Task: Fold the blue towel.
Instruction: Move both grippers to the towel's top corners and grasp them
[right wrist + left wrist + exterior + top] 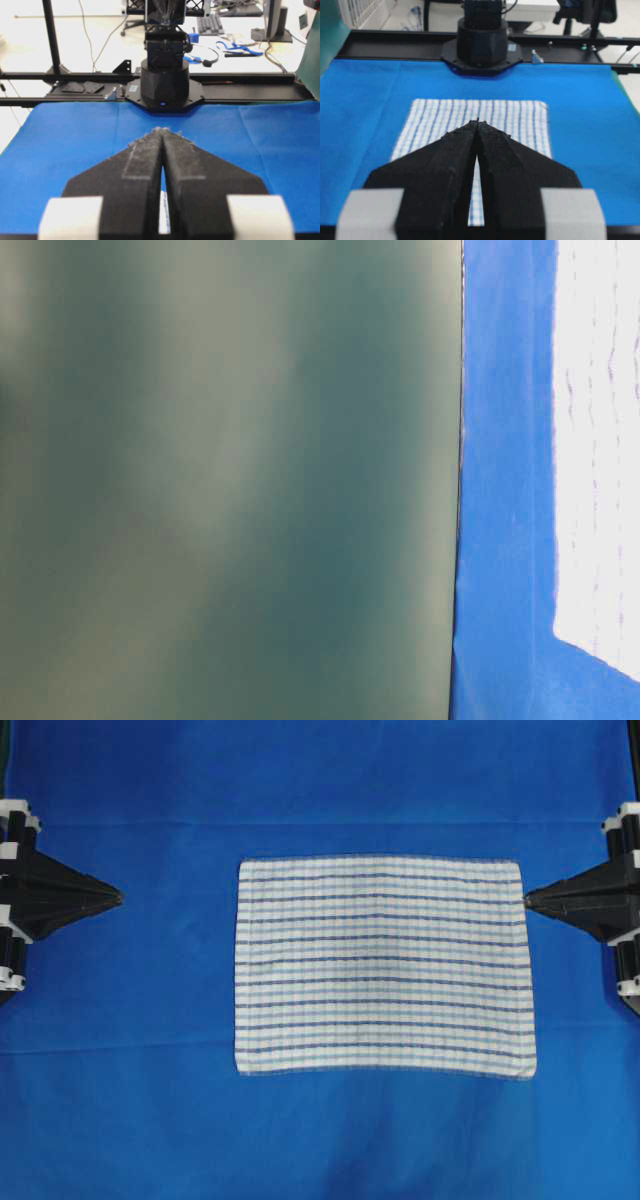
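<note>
The blue towel [383,966], white with thin blue stripes, lies spread flat on the blue table covering [150,1020], right of the middle. It also shows in the left wrist view as the towel [520,120], and at the right edge of the table-level view as the towel [600,440]. My left gripper [120,897] hangs shut and holds nothing at the far left, well clear of the towel. My right gripper [527,900] is shut and holds nothing too, its tip at the towel's right hem. In the wrist views the left gripper [477,120] and right gripper [162,129] have tips pressed together.
The opposite arm's black base [481,45] stands at the far edge of the covering, as does the other base [164,82]. A dark green panel [230,480] fills most of the table-level view. Black frame rails [240,92] run behind the table.
</note>
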